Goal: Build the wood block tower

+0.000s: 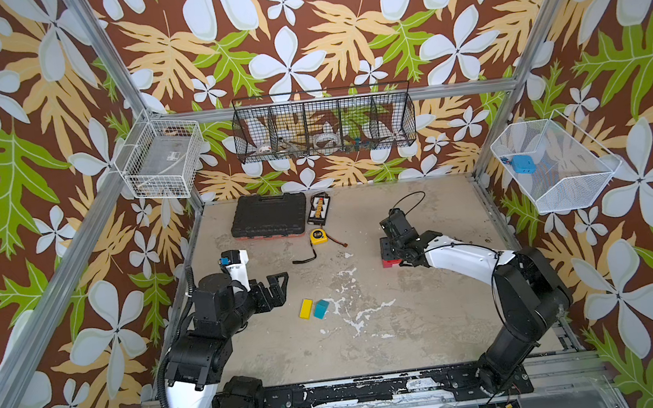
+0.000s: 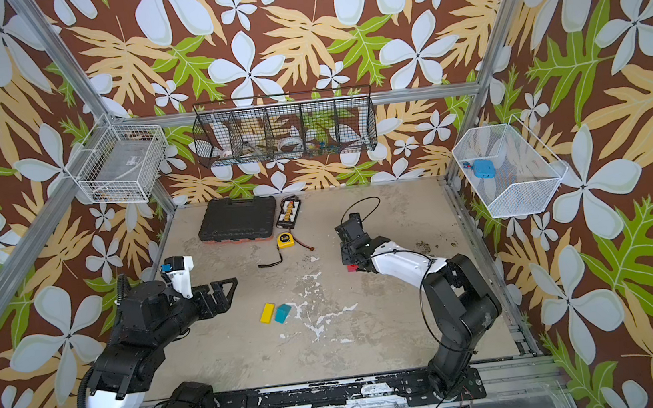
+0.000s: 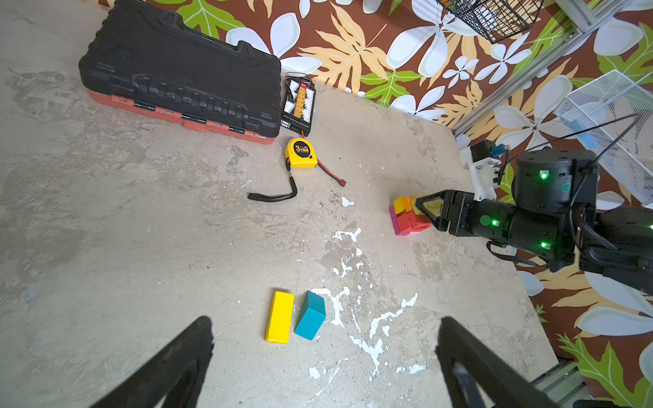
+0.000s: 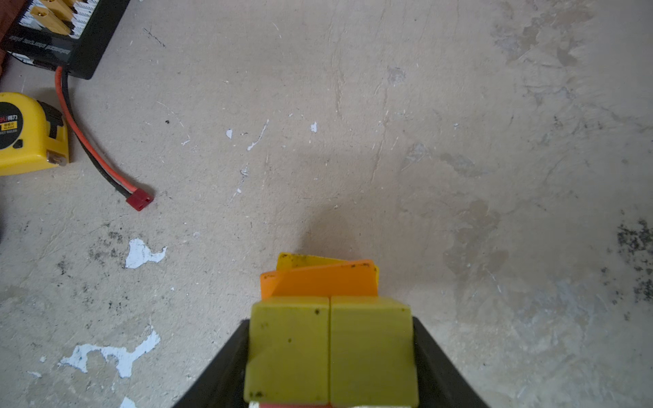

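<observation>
Where tower stands, surrounding surface lies open | right tool grips its lime cubes, contact clear only in right wrist view | left tool released.

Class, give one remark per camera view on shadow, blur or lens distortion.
Right wrist view: soft shadow on the table beyond the orange block and lime blocks; left wrist view: left gripper fingers blurred up close; both top views: frame posts splay outward, lighting even.
</observation>
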Controlling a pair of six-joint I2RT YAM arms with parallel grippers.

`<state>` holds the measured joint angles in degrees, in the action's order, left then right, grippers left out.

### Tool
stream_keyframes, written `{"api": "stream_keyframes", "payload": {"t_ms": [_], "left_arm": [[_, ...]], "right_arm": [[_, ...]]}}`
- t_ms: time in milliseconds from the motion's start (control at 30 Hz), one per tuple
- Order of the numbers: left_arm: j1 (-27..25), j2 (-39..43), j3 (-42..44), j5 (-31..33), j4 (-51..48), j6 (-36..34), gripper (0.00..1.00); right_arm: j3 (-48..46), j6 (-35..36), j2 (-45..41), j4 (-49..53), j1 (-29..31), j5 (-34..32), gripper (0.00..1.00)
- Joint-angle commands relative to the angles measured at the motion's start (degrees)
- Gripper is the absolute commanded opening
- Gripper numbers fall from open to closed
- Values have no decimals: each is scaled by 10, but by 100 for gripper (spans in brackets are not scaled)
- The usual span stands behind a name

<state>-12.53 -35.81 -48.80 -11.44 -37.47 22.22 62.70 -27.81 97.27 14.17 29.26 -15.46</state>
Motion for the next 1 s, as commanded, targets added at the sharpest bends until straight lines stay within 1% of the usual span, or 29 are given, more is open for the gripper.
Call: {"api": "stream_keyframes", "payload": {"t_ms": [0, 133, 267, 400, 500, 633, 700, 800, 900, 967], "left_arm": [[0, 1, 0, -3, 5, -8, 100], [0, 1, 1, -3, 5, -8, 100], [0, 1, 0, -4, 5, -8, 100], [0, 1, 1, -3, 5, -8, 100], [0, 1, 0, -3, 5, -8, 100], [0, 1, 1, -3, 5, -8, 100], [0, 1, 0, -3, 5, -8, 100], [0, 5, 0, 0, 4, -6, 100], [0, 12, 1, 4, 4, -5, 100], [1, 15, 0, 5, 4, -5, 100]], "right_arm": [[1, 5, 2, 1, -1, -5, 57], [1, 5, -1, 2, -1, -3, 58], [2, 4, -5, 3, -1, -1, 68], [10, 1, -19, 16, -1, -15, 75], [8, -4, -50, 30, -1, -26, 81], [-13, -13, -114, 38, 8, -43, 86], [-25, -21, -152, 39, 24, -57, 89], [-43, -25, -206, 14, 65, -61, 92], [-70, -16, -251, -45, 128, -57, 93], [-104, -7, -269, -117, 168, -24, 94]]}}
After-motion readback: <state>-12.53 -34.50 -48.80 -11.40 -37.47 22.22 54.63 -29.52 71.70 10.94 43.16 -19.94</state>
